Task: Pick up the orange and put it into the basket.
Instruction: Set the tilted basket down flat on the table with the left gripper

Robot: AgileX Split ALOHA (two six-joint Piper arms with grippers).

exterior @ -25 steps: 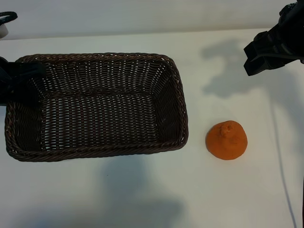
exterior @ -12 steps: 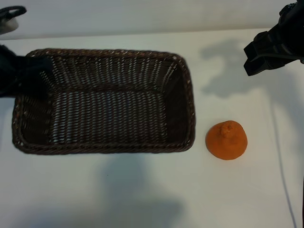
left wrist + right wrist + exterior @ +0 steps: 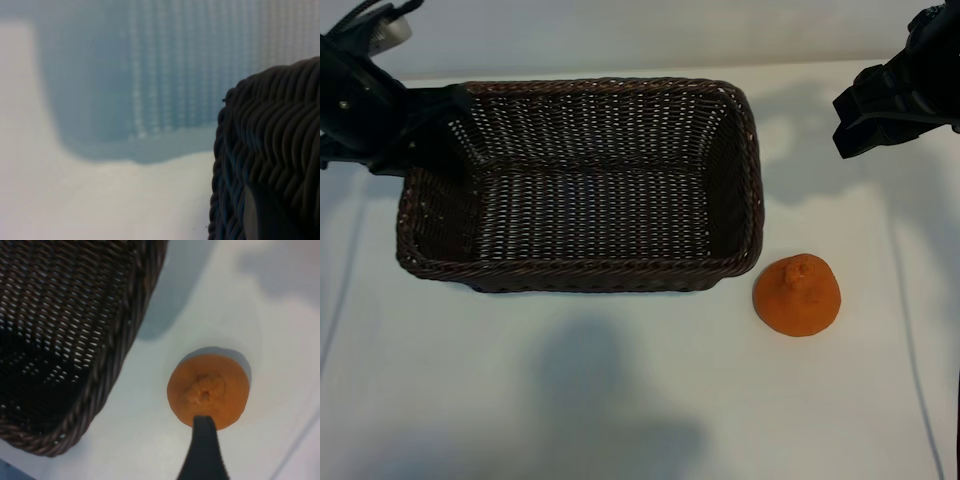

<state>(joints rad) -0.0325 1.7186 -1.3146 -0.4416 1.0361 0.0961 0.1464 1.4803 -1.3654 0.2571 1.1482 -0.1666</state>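
The orange (image 3: 797, 296) sits on the white table, just right of the basket's front right corner and apart from it. In the right wrist view the orange (image 3: 208, 390) lies straight below, knob up. The dark woven basket (image 3: 580, 272) lies left of centre. My left gripper (image 3: 428, 135) is shut on its left end wall. The left wrist view shows the weave (image 3: 270, 130) close up, one finger (image 3: 250, 217) against it. My right gripper (image 3: 868, 125) hangs open and empty at the back right, high above the table, with one finger (image 3: 204, 450) in its wrist view.
A thin shadow (image 3: 910, 330) runs down the table's right side. The table's back edge runs along the top of the exterior view. The basket's near wall (image 3: 100, 390) stands a short gap from the orange. Arm shadows fall on the front of the table.
The left arm has carried the basket right and toward the back, so its right end now stands close to the orange. The orange and the right arm have not moved.
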